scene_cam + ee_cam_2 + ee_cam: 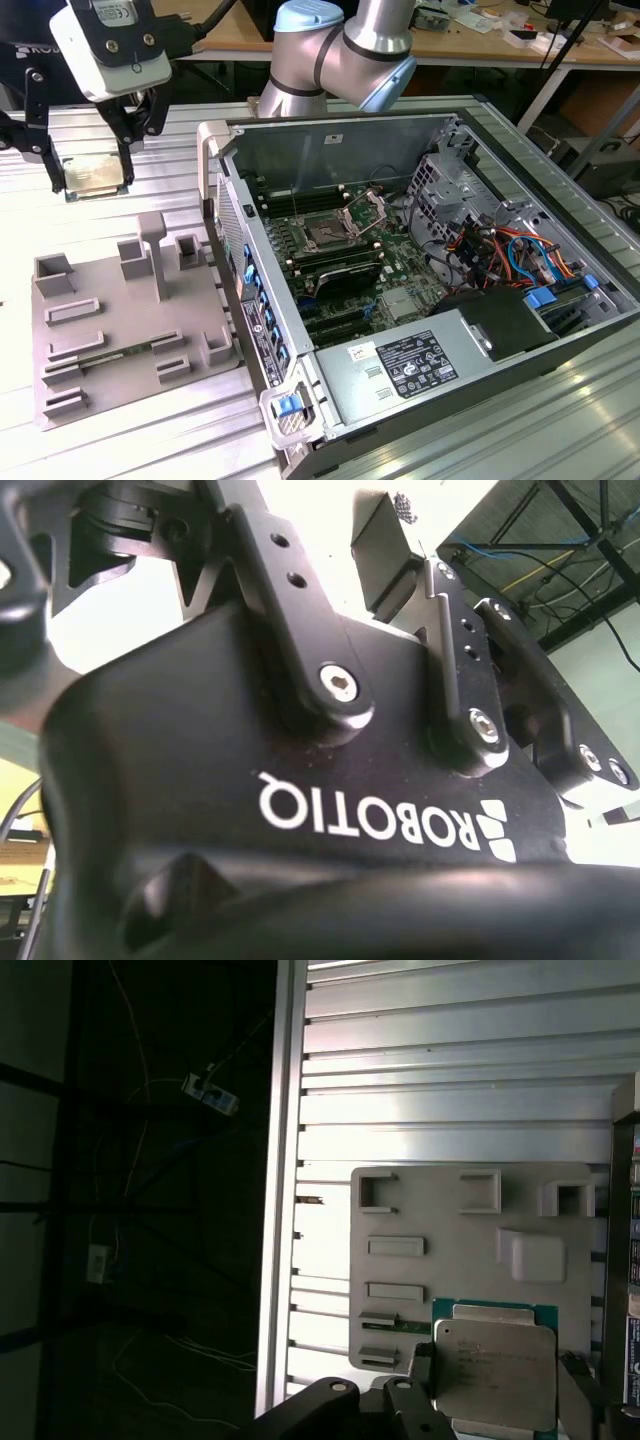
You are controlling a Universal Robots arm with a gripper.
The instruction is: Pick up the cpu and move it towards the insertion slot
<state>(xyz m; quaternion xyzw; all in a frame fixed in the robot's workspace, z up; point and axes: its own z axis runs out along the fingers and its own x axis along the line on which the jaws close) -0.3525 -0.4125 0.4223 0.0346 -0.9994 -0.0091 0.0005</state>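
At the exterior view's upper left, the black two-finger gripper [91, 183] clamps the small flat silvery-topped square cpu [92, 172] by opposite edges. The cpu looks light, stiff and likely fragile underneath.

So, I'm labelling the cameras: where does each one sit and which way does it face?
Exterior view: off the arm, above, looking down on table, case and fixture; shows arm and gripper holding the cpu.
First wrist view: on the wrist, looking past the fingers to cpu and fixture.
Second wrist view: on the wrist, close against the gripper's black body.
Shared: exterior and first wrist views show cpu and fixture.
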